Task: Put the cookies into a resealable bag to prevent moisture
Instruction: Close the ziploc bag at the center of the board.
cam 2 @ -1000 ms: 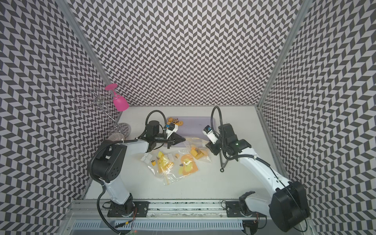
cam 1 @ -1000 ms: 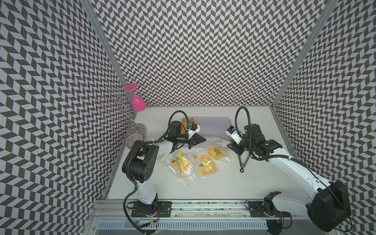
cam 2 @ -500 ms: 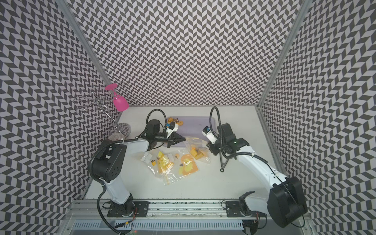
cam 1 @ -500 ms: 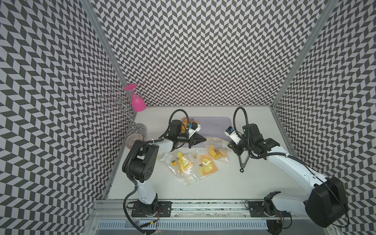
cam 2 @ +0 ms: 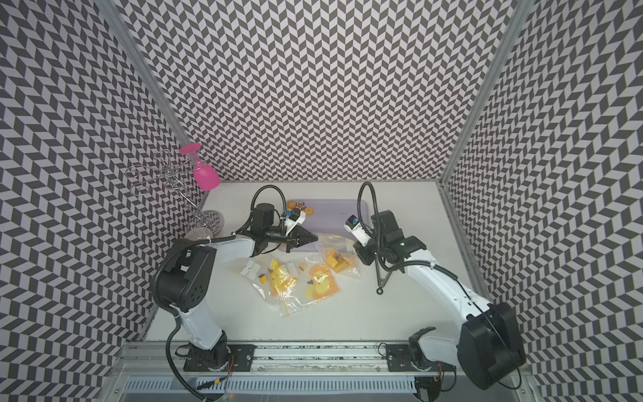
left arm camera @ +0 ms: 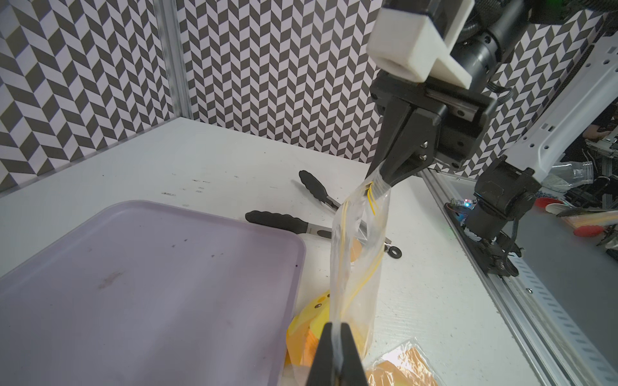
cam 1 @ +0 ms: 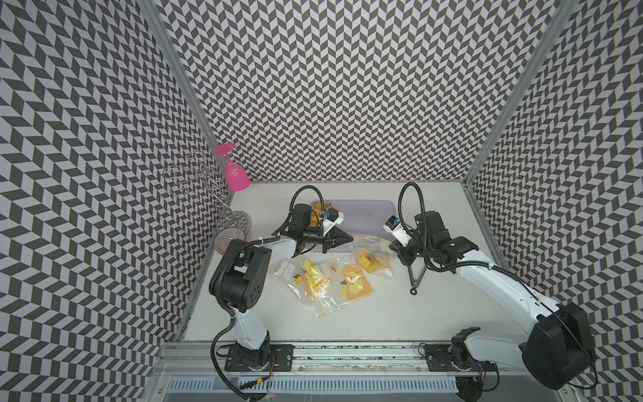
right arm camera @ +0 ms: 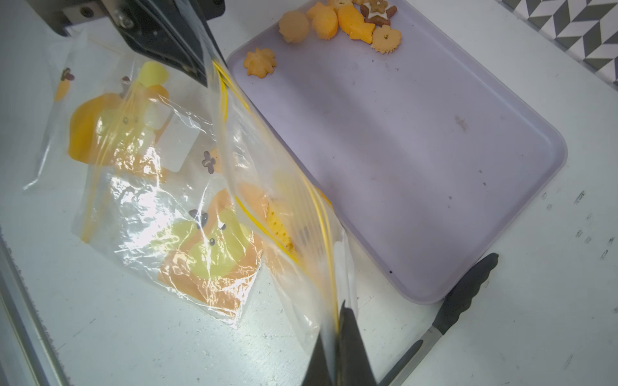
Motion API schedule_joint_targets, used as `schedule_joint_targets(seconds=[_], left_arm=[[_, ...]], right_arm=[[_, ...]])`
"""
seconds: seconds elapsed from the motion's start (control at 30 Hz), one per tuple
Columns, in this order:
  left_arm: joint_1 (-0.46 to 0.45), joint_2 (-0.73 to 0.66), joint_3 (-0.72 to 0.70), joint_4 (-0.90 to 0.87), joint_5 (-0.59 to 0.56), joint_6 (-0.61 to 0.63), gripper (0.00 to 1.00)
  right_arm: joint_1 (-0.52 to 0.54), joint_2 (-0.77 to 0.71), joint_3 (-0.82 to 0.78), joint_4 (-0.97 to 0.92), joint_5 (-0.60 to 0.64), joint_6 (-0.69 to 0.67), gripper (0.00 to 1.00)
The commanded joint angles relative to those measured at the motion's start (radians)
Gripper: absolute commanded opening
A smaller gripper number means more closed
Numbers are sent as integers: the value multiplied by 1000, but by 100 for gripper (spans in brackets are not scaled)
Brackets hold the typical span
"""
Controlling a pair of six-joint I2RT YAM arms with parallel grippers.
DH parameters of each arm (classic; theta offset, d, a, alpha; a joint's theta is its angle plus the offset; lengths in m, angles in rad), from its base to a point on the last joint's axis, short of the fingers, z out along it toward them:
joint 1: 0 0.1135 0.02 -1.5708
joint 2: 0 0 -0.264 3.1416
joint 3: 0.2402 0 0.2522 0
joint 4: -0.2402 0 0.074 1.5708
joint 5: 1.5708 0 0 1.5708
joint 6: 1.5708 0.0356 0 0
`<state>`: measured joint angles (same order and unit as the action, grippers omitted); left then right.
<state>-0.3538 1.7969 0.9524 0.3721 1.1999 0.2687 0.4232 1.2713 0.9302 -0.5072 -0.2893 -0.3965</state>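
My left jaws are pinched tight on one end of the mouth of a clear resealable plastic bag with yellow zip lines (left arm camera: 354,260). My right jaws are closed on the other end, so the bag's top stretches between them and its body hangs to the white table (right arm camera: 133,334). Below that span, inside the bag, lie a few cookies (right arm camera: 279,227), orange-yellow, one of them a rectangular cracker dotted with holes. Just beside my right jaws lie black-handled metal tongs (left arm camera: 281,222). Flat clear bags printed with yellow chicks (right arm camera: 200,247) lie under the held bag. One bears a white label patch whose writing I cannot make out. On the other side is a lilac plastic tray (right arm camera: 418,150). Loose cookies (right arm camera: 337,23) cluster in its corner farthest from my right jaws: round, flower-shaped, one topped with a brown star.
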Motion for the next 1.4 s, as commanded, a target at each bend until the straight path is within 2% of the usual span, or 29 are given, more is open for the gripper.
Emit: schedule_joint_targets(seconds=[0.0, 0.07, 0.1, 0.13, 0.17, 0.2, 0.23, 0.3, 0.33, 0.37, 0.4, 0.47, 0.5, 0.57, 0.6, 0.63, 0.67, 0.7, 0.77, 0.8, 0.83, 0.9, 0.97, 1.0, 1.03, 1.07, 1.2, 1.3, 1.37], left_arm=[[-6, -6, 13, -1, 27, 13, 0], [-6, -7, 11, 1, 28, 13, 0], [-6, -7, 11, 2, 30, 13, 0], [-6, -7, 10, 5, 31, 12, 0], [-6, -8, 10, 6, 32, 11, 0], [-8, -9, 8, 7, 32, 10, 0], [-7, -10, 7, 8, 32, 13, 0], [-7, -11, 5, 11, 34, 11, 0], [-7, -11, 5, 11, 36, 12, 0], [-7, -10, 5, 11, 39, 14, 0], [-8, -11, 5, 10, 42, 16, 0], [-7, -13, 5, 9, 49, 22, 0], [-7, -11, 5, 8, 50, 23, 0], [-8, -11, 6, 4, 52, 28, 0], [-7, -11, 7, -1, 51, 32, 0], [-6, -12, 9, -7, 52, 36, 0], [-6, -13, 11, -14, 54, 42, 0], [-6, -13, 13, -20, 55, 47, 0], [-7, -14, 17, -38, 57, 62, 0], [-6, -13, 21, -51, 61, 75, 0], [-8, -16, 22, -60, 62, 81, 0], [-6, -17, 25, -65, 63, 85, 0], [-7, -20, 29, -72, 55, 86, 0], [-8, -23, 32, -78, 52, 85, 0], [-7, -25, 34, -82, 49, 85, 0], [-6, -30, 36, -91, 47, 94, 0], [-6, -32, 60, -133, 38, 120, 0], [-6, -27, 87, -171, 38, 147, 0], [-7, -23, 107, -202, 40, 172, 0]], right_arm=[[11, 4, 24, 51, -12, -19, 20], [12, 6, 23, 59, -21, -23, 0], [12, 7, 24, 62, -25, -25, 0], [14, 10, 25, 65, -25, -25, 7], [16, 11, 25, 70, -23, -25, 19], [20, 13, 25, 73, -19, -25, 15], [20, 16, 27, 75, -20, -28, 4], [21, 26, 33, 69, -21, -31, 0], [24, 31, 37, 66, -16, -30, 6], [26, 33, 40, 65, -9, -30, 20], [28, 35, 41, 64, 0, -31, 19], [31, 39, 45, 58, 1, -35, 1], [31, 42, 48, 55, 3, -36, 1], [34, 43, 53, 54, 11, -36, 20], [37, 43, 54, 56, 15, -37, 17], [38, 42, 55, 55, 13, -40, 6], [39, 45, 59, 52, 12, -43, 0], [42, 49, 63, 47, 15, -48, 0], [49, 57, 76, 35, 37, -52, 23], [55, 60, 81, 30, 54, -55, 24], [59, 64, 86, 24, 63, -54, 23], [63, 72, 102, -1, 61, -61, 0], [68, 84, 122, -31, 76, -62, 0], [72, 88, 133, -44, 95, -61, 11], [75, 89, 133, -50, 113, -62, 25], [82, 87, 130, -53, 130, -64, 31], [91, 74, 112, -51, 139, -71, 42], [91, 68, 101, -45, 156, -68, 43], [91, 70, 106, -49, 178, -60, 39]])
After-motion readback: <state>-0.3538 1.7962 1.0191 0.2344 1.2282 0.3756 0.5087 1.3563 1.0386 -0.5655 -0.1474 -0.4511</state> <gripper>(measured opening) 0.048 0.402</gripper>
